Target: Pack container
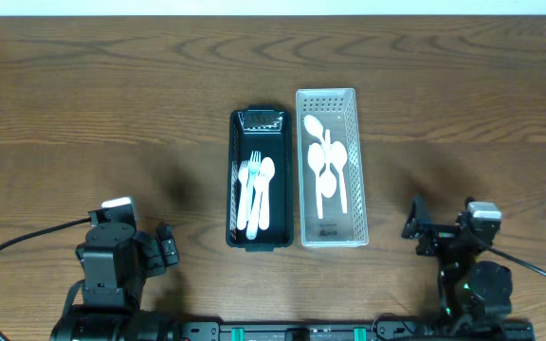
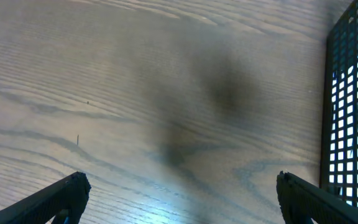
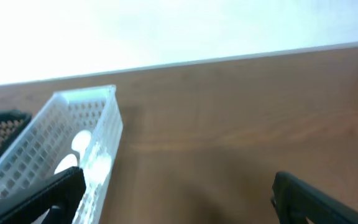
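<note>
- The black basket (image 1: 233, 180) stands at mid-table. Its white forks (image 1: 250, 189) and one spoon (image 1: 266, 185) lie lengthwise, which suits its narrow shape.
- The white basket (image 1: 325, 93) stands just beside its right wall and holds white spoons (image 1: 325, 166) (probably the stock to sort, though I cannot be sure).
- The left gripper (image 2: 180, 190) hangs well above the table, near-left of the black basket, with its fingers spread wide and empty.
- The right gripper (image 3: 179, 186) is moving at the right, beyond the white basket, also spread wide and holding nothing.
</note>
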